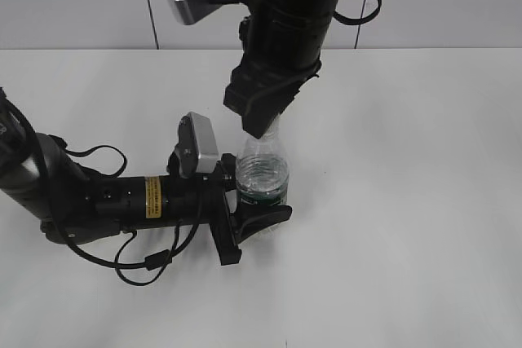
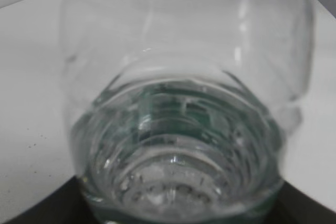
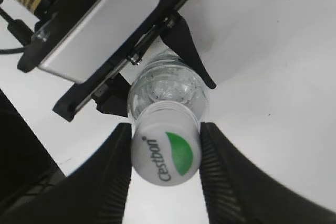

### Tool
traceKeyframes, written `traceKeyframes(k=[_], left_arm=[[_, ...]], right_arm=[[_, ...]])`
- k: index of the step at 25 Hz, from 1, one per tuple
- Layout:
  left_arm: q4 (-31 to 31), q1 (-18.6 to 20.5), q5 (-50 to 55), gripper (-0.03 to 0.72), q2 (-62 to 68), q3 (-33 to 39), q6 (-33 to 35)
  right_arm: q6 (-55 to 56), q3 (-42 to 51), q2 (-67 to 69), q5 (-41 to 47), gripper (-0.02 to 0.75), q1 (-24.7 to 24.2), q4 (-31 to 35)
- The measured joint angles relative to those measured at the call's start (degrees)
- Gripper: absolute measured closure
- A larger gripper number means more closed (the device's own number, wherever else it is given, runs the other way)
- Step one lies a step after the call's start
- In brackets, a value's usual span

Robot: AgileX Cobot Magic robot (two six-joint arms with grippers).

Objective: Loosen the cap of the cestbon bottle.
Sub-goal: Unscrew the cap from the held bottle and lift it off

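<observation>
Cestbon bottle (image 1: 263, 175), small, clear plastic, part-filled with water, dark green label band low on its body: upright on the white table (image 1: 408, 201), left of centre in the exterior view. Small round white screw cap (image 3: 165, 151) with green leaf mark and the printed word "Cestbon": seated on the neck, seen from above in the right wrist view.

Left gripper (image 1: 259, 209), black, lying low along the table from the left: clamped on the lower body of the bottle, one finger (image 1: 265, 216) curving round the near side at the label band. Same grip seen from above in the right wrist view, dark fingers on either side of the bottle below the grey camera housing (image 3: 94, 30). Left wrist view filled by the bottle's clear ribbed wall and base, very close and blurred.

Right gripper (image 3: 165, 156), coming down from above: two ribbed black fingers (image 3: 113, 177) pressed against opposite sides of the cap, closed on it. In the exterior view, cap hidden behind the right gripper's black body (image 1: 265, 99), directly over the bottle's shoulders.
</observation>
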Motion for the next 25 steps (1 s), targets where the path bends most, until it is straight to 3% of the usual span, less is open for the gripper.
traceKeyframes(k=[25], left_arm=[[0.1, 0.0, 0.0, 0.276, 0.0, 0.0, 0.1]], right_arm=[[-62.5, -0.1, -0.1, -0.1, 0.442, 0.0, 0.5]])
